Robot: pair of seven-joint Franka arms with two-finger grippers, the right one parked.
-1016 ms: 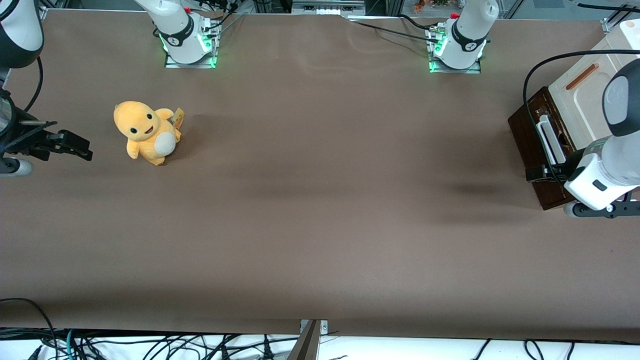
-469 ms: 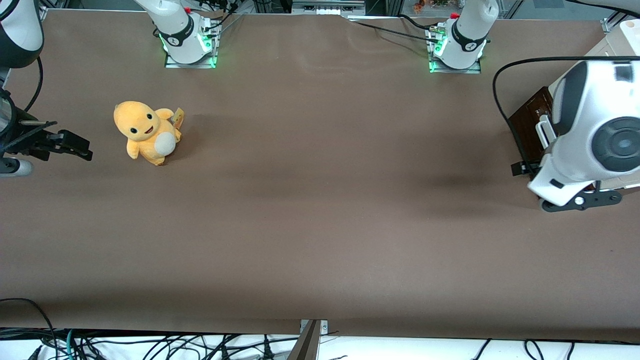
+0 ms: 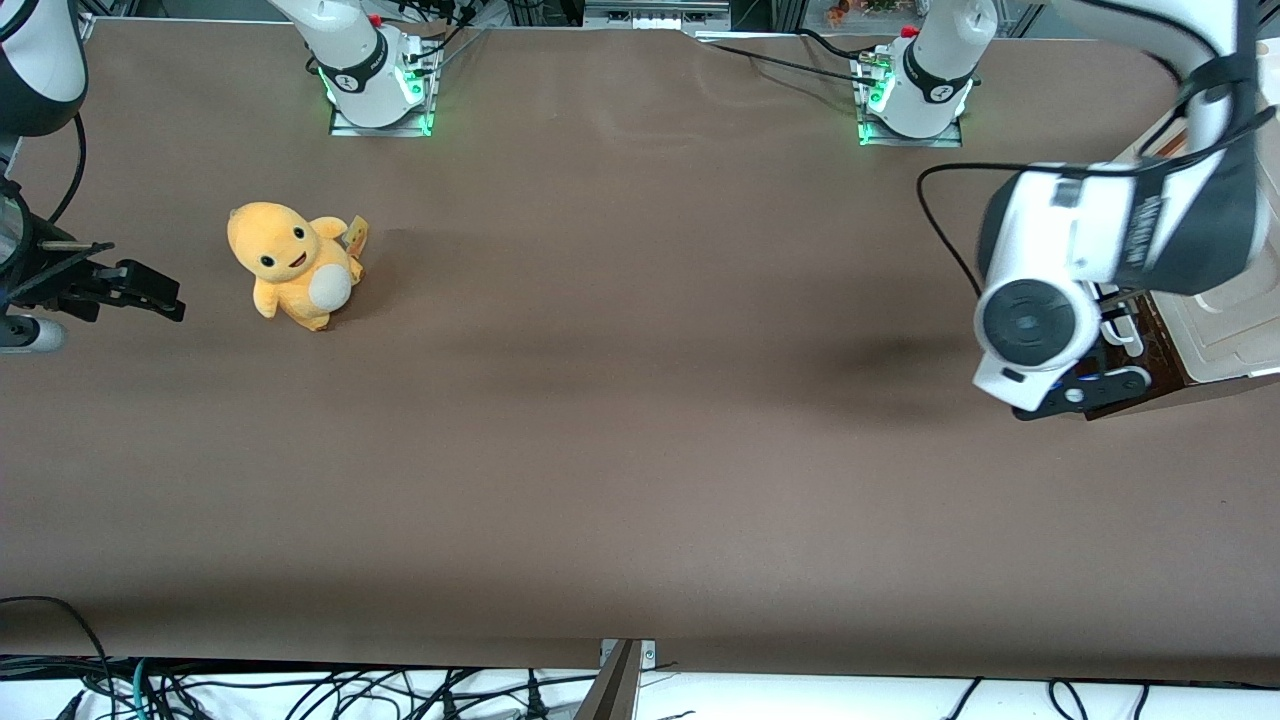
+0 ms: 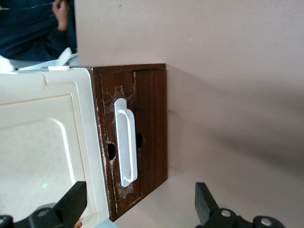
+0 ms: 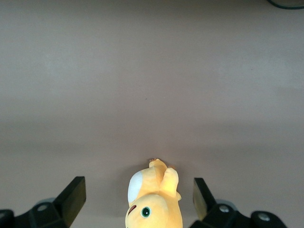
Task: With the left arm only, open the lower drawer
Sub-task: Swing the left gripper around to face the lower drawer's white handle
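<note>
The lower drawer [image 4: 151, 128] shows its dark brown front with a long white bar handle [image 4: 126, 142], under the cream cabinet [image 4: 42, 142]. My left gripper [image 4: 138, 205] hangs above the drawer front's end, apart from the handle. Its black fingers [image 4: 73, 202] stand wide open with nothing held. In the front view the left arm [image 3: 1090, 250] covers most of the drawer. Only a brown strip of the lower drawer [image 3: 1160, 345] shows beside the cream cabinet [image 3: 1235, 330]. How far the drawer is pulled out I cannot tell.
An orange plush toy [image 3: 293, 262] sits on the brown table toward the parked arm's end, also in the right wrist view [image 5: 152, 202]. Two arm bases [image 3: 380, 80] [image 3: 915, 85] stand at the table's edge farthest from the front camera.
The left arm has come down a little and swung toward the table's middle, its wrist turning. The gripper that was higher before still hangs above the table.
</note>
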